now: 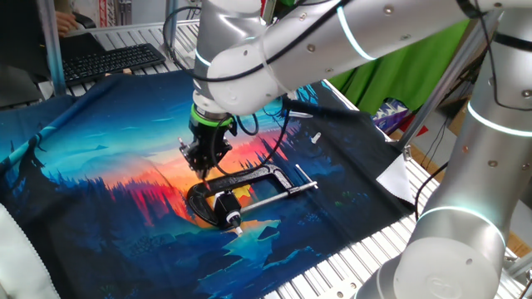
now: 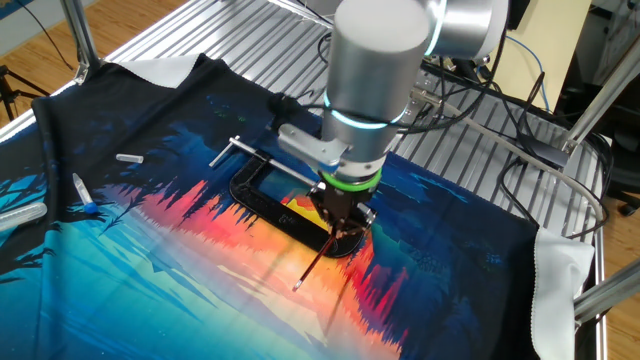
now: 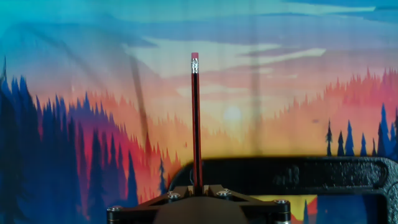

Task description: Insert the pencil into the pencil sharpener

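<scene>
1. Arm bent over desk centre, gripper (image 2: 343, 222) pointing down, fingers closed on the pencil (image 2: 318, 262) near one end.
2. Pencil: thin, dark red-brown, eraser end slanting out over cloth (image 2: 150, 270).
3. Pencil sharpener sits inside black clamp (image 1: 226, 206), just beside gripper; cloth toward desk edges open.

The silver arm (image 2: 377, 70) bends down over the table, wrist vertical, its black gripper (image 2: 337, 222) pointing straight down with both fingers closed tight on a thin pencil (image 3: 196, 118) held between them.
</scene>
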You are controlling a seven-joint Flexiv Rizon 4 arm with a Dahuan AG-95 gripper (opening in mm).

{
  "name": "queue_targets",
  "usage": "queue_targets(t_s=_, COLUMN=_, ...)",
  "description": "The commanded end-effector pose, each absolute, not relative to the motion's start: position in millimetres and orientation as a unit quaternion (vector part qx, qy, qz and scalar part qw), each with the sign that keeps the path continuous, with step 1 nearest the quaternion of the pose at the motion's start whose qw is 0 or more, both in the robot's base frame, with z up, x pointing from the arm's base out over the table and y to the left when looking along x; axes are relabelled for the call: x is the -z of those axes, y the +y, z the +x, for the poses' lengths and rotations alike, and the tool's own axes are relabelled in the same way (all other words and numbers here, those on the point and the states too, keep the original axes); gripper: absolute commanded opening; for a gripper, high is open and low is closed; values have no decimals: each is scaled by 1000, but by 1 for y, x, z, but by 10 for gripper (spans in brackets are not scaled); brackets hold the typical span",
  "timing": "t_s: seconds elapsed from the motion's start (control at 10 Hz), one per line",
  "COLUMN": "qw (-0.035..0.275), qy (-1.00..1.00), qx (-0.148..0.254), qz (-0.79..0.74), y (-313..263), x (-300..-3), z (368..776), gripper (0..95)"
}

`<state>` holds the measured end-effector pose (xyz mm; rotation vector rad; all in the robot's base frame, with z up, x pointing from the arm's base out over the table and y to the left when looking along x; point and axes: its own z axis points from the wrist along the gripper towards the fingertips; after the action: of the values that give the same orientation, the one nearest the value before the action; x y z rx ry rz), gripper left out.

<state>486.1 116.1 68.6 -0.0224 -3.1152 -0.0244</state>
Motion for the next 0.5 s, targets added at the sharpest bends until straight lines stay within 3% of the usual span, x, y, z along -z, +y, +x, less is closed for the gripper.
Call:
queue_targets(t_s=0.1, qw=14, qy=-1000, qx=-1, qz=-4, y=116, x=-67, z=487, gripper=0)
queue_targets(t_s=0.5, qw=10, qy=-1000, qx=-9, qz=1, y=112, x=-64, z=490, gripper=0)
